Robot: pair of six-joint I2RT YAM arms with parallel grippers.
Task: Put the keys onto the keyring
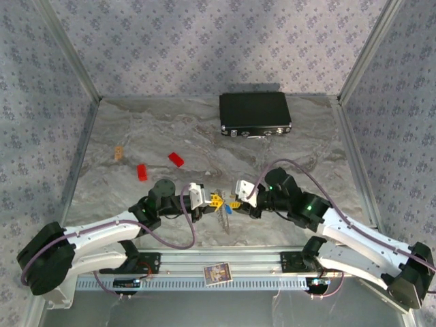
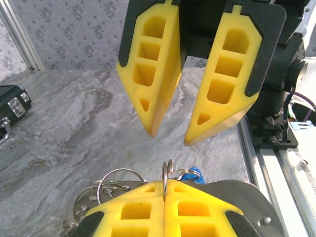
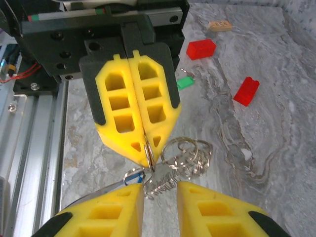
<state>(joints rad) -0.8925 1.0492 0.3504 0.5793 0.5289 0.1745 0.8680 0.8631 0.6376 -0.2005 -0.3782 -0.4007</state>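
Left claw (image 3: 146, 152): yellow fingers pressed together, pinching one edge-on loop of the keyring (image 3: 192, 159). The other silvery loops bunch to one side of its tips. The blue key (image 2: 193, 174) sits just beside the pinched loop, on the opposite side. Right claw (image 2: 173, 137): faces the left claw tip to tip, fingers spread with nothing gripped between them, close to the loops. The green key (image 3: 185, 83) lies flat on the marbled table (image 3: 276, 163) behind the left claw, apart from the keyring. The red blocks (image 3: 201, 48) lie farther behind that claw, and the black case (image 1: 255, 114) is well beyond both claws.
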